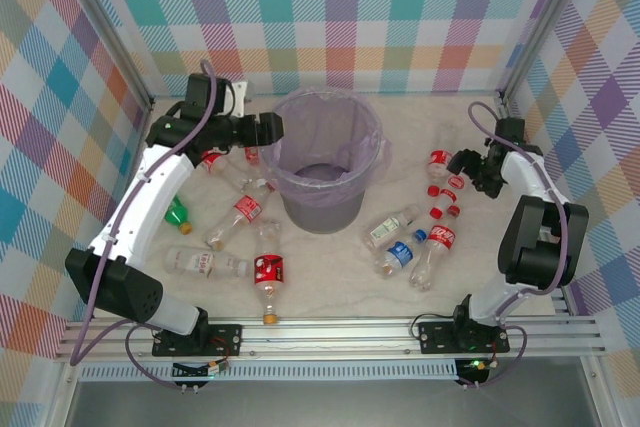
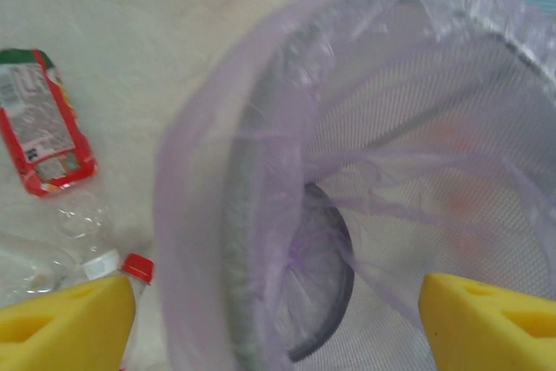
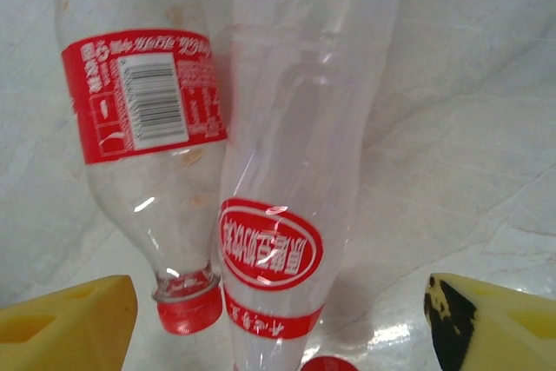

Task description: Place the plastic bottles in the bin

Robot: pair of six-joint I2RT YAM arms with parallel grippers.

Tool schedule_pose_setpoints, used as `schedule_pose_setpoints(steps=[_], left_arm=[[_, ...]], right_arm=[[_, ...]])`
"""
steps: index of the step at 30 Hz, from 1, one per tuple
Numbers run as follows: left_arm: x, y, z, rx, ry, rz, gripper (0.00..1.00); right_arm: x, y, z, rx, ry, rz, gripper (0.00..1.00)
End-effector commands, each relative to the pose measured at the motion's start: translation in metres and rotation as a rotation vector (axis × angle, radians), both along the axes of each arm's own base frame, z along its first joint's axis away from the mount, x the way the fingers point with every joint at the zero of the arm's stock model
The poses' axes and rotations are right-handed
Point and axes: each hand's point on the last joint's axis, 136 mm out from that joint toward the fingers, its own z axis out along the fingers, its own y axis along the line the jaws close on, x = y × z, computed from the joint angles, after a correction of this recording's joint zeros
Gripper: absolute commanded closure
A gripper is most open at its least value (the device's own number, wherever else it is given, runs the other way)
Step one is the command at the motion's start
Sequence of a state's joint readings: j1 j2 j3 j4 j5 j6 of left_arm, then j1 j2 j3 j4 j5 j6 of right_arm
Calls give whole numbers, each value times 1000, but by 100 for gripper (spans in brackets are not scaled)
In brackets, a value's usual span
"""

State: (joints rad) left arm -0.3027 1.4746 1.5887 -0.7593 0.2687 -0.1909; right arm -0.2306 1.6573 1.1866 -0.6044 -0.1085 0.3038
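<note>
Right pincer (image 3: 278, 327) open, straddling two red-labelled bottles (image 3: 148, 128) lying side by side, caps towards it, long axes running away. Left pincer (image 2: 278, 323) open above the bin (image 2: 200, 171). Pale marbled surface (image 3: 469, 128); checked pastel walls (image 1: 350, 7).

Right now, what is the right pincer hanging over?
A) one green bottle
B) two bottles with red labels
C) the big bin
B: the right wrist view shows the left bottle and the right bottle, both red-labelled, lying side by side under the right pincer.

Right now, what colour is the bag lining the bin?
Translucent lavender bag, clearest from the left wrist.
</note>
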Motion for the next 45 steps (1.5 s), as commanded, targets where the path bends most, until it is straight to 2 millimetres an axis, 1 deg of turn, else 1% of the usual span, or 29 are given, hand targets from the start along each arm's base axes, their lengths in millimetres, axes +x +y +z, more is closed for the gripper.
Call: schedule_pose_setpoints(steps=[1,4,6,7,11,14,16,18,20,21,24,27,30,33,35,39,41,43,45], left_arm=[[-11,-1,-12,30,23,-13,20],[-13,-4,-20,36,28,-24,25],[-15,-6,-27,48,29,-27,27],[-16,-9,-31,51,33,-28,28],[-16,-15,-38,54,37,-43,30],[-10,-17,-42,53,41,-33,31],[-7,-19,-42,28,42,-14,32],[-4,-23,-39,7,25,-7,32],[-2,-27,-36,10,20,-13,32],[-1,-28,-35,19,24,-20,32],[-1,-29,-34,39,28,-40,32],[-1,-27,-35,65,30,-43,32],[2,-27,-35,67,23,-41,32],[1,-31,-34,42,24,-53,31],[-5,-32,-34,26,22,-66,31],[-12,-22,-31,44,-22,-39,31],[-13,-19,-30,56,-31,-35,31],[-15,-19,-29,52,-31,-39,31],[-16,-20,-28,44,-29,-41,31]], right_arm=[[5,-3,-10,49,-20,-19,18],[10,2,-17,88,-24,-5,26],[11,6,-25,111,-22,2,34],[11,5,-29,109,-22,-2,36],[16,4,-42,113,-16,-1,34],[21,6,-53,137,3,7,26],[22,6,-56,138,7,4,28],[21,6,-58,135,7,-6,32],[19,5,-58,128,13,-8,33],[18,4,-58,123,14,-9,33],[15,4,-57,113,13,-2,39],[10,0,-51,86,15,10,43],[5,-7,-32,59,-18,-7,46],[1,-13,-1,22,-86,-28,46],[-3,-15,22,-7,-129,-35,46],[-10,-14,64,-35,-206,-28,46],[-15,-9,82,-21,-250,-24,46],[-18,4,97,28,-308,8,45],[-24,20,116,86,-379,49,44]])
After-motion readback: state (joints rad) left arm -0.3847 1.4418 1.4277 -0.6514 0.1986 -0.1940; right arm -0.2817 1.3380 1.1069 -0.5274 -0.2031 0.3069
